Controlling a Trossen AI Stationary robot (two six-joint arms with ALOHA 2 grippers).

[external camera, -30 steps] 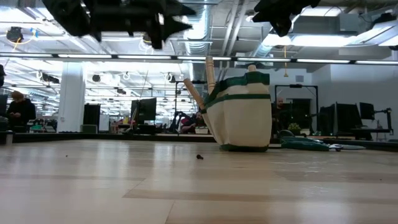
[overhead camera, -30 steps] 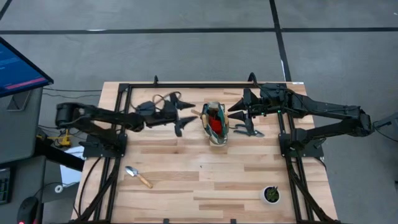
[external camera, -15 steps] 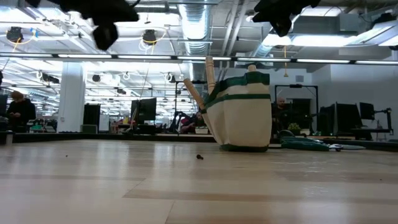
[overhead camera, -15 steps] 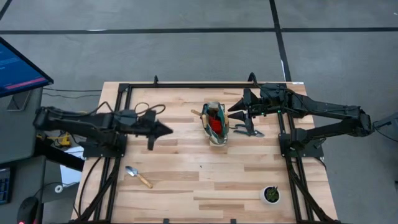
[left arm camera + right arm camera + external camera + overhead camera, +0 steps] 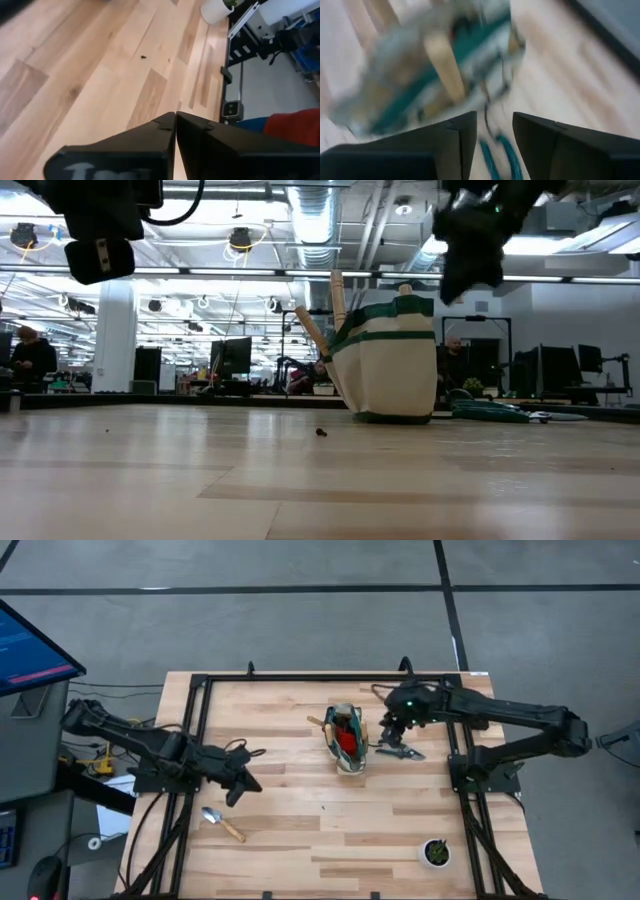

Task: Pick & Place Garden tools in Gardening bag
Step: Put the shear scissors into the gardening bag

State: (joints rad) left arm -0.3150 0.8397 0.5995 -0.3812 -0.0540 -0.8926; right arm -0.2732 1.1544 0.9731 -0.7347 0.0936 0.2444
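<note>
A: Gardening bag (image 5: 345, 737) — where does it stand?

B: Upright near the middle of the counter (image 5: 300, 840), toward its far half. It is beige with dark green trim, and the low view shows it standing on its base (image 5: 392, 360). Light wooden handles (image 5: 338, 300) stick up out of its opening and lean to one side, and something red (image 5: 346, 740) shows inside from above.

A: Which garden tools lie outside it?

B: One trowel (image 5: 222, 823) with a wooden handle and a silver head lies flat near the counter's left front part, well apart from the bag. The pruning shears (image 5: 398, 750) lie on the counter just beside the bag, on its right. In the low view they show as a flat teal-tinted shape (image 5: 492, 412) next to the bag's base.

A: And the right tool?

B: The right tool (image 5: 392, 728) hangs over the shears, close to the bag's right side. Its wrist camera looks down past its two dark fingers (image 5: 455, 145), which stand apart with a clear gap between them and nothing in it. The bag (image 5: 440, 65) and the teal handles of the shears (image 5: 497, 155) show beyond them, blurred.

A: The left one?

B: The left tool (image 5: 243, 783) is above the counter's left part, near the trowel but not over it. Its fingers (image 5: 150, 135) are pressed together, with only a thin seam between them and nothing gripped.

A: Anything else on the counter?

B: A small round white pot with a green plant (image 5: 436, 852) near the front right corner, far from the bag.
</note>
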